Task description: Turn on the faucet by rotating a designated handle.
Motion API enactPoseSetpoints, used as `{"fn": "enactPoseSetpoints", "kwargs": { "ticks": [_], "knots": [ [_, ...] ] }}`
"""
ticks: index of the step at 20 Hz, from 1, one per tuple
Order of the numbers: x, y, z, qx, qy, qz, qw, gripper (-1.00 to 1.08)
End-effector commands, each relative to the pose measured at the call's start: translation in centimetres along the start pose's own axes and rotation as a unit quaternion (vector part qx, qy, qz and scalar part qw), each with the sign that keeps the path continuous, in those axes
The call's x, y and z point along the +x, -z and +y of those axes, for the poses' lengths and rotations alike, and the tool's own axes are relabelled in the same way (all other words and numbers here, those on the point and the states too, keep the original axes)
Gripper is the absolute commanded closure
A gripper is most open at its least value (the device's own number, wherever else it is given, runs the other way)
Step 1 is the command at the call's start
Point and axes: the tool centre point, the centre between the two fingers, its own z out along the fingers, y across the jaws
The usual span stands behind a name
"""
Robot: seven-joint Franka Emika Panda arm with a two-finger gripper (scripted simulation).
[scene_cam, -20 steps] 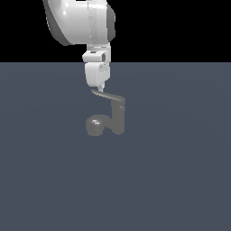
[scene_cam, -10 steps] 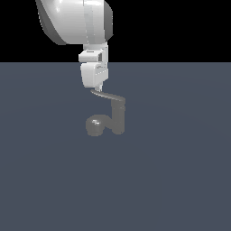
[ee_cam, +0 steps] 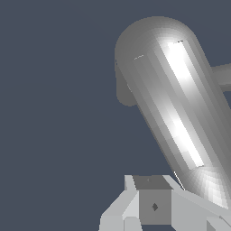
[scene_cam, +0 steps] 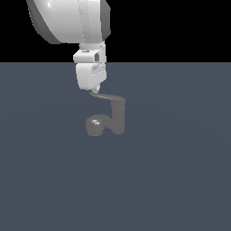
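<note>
The small grey metallic faucet (scene_cam: 109, 120) is ringed by open slate floor (scene_cam: 180, 180). Its thin flat lever handle (scene_cam: 107, 96) is met at its free end by the white gripper (scene_cam: 94, 90) — finger spacing cannot be told. Only the wrist view shows the glossy cylinder (ee_cam: 173, 113) close up.

Bulky white arm (scene_cam: 67, 20) with grey panels

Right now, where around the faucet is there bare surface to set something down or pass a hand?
The surface is bare in front of the faucet and out to both sides in the exterior view. It is crowded only above the faucet, where the gripper sits at the free end of the handle, directly above the spout head.
</note>
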Motion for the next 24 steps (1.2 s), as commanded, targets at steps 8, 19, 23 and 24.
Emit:
{"fn": "enactPoseSetpoints", "kwargs": {
  "ticks": [8,19,23,24],
  "knots": [
    [-0.7,0.0,2.7,-0.002,0.002,0.0,1.0,1.08],
    [1.2,0.0,4.7,-0.001,0.0,0.001,1.0,1.08],
    [1.8,0.0,5.7,-0.001,0.0,0.001,1.0,1.08],
    [1.9,0.0,5.9,-0.001,0.0,0.001,1.0,1.08]
  ]
}}
